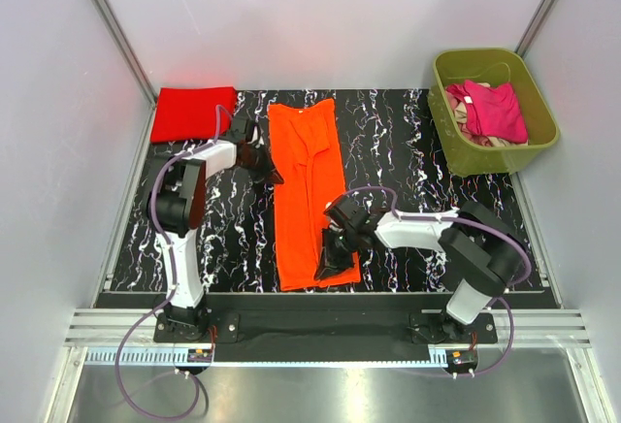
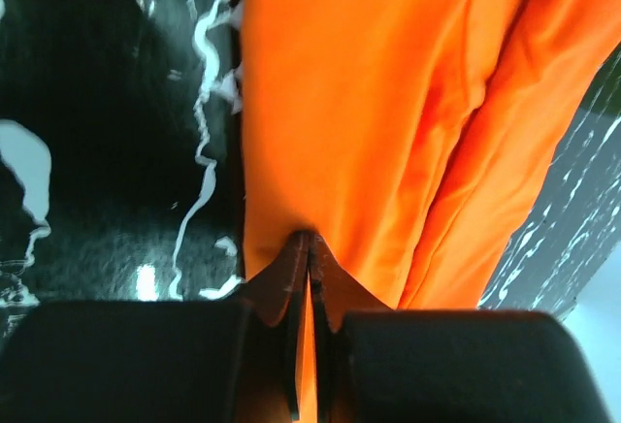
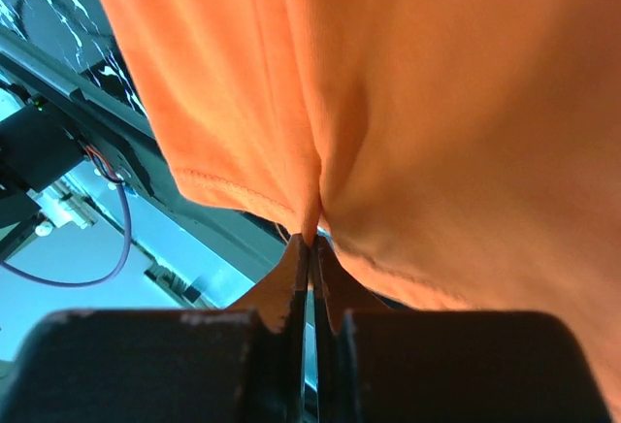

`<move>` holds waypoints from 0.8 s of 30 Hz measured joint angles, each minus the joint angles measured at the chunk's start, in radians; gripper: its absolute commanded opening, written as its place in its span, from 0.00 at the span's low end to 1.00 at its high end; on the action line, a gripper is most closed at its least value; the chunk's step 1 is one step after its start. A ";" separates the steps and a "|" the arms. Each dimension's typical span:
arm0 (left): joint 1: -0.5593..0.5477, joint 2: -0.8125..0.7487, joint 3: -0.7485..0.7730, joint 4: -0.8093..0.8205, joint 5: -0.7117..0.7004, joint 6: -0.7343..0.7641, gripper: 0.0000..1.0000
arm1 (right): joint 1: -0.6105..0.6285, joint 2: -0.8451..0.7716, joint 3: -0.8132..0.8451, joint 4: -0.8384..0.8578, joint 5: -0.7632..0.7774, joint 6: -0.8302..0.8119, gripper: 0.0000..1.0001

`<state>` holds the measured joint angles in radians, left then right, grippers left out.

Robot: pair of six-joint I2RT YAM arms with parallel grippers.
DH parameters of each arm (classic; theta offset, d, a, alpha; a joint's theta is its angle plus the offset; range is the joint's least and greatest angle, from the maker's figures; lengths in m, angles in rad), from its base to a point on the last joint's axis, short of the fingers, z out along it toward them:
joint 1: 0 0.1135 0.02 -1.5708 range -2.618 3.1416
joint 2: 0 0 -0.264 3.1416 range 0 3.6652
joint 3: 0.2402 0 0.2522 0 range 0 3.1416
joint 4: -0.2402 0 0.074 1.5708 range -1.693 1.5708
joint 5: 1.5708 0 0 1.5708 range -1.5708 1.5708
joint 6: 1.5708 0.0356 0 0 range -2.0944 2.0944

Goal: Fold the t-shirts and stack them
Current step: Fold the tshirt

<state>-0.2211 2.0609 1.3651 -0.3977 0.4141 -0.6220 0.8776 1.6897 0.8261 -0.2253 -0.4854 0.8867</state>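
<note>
Folding step: left claw (image 2: 309,241) clamped on side edge of orange t-shirt (image 1: 303,166), right claw (image 3: 312,242) clamped on its near hem; next, let go with both.

No text, label, brand, number or sign can be read anywhere, neither on the bright orange cloth t-shirt (image 1: 306,180), the folded red cloth t-shirt (image 1: 194,113), the olive-green plastic tub (image 1: 495,159) nor the black white-veined table (image 1: 408,151).

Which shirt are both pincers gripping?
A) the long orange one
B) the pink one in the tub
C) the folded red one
A: the left pincer and right pincer are each shut on an edge of the orange t-shirt.
</note>
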 measured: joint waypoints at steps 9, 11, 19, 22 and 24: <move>-0.001 0.048 0.081 -0.052 -0.007 -0.009 0.05 | 0.000 -0.082 -0.071 0.005 0.047 0.011 0.00; -0.001 0.051 0.090 -0.064 -0.009 -0.004 0.05 | 0.000 -0.041 -0.071 0.020 0.041 0.011 0.01; 0.003 0.028 0.090 -0.125 -0.065 0.058 0.15 | 0.000 0.008 -0.059 0.055 -0.021 0.014 0.10; 0.011 -0.019 0.047 -0.146 -0.098 0.090 0.32 | 0.000 0.010 -0.057 0.053 -0.031 0.004 0.27; 0.016 -0.068 0.002 -0.159 -0.109 0.105 0.40 | 0.001 0.008 -0.050 0.040 -0.036 -0.009 0.32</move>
<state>-0.2054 1.9930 1.3666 -0.5571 0.3050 -0.5175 0.8783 1.6974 0.7761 -0.1848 -0.5213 0.8776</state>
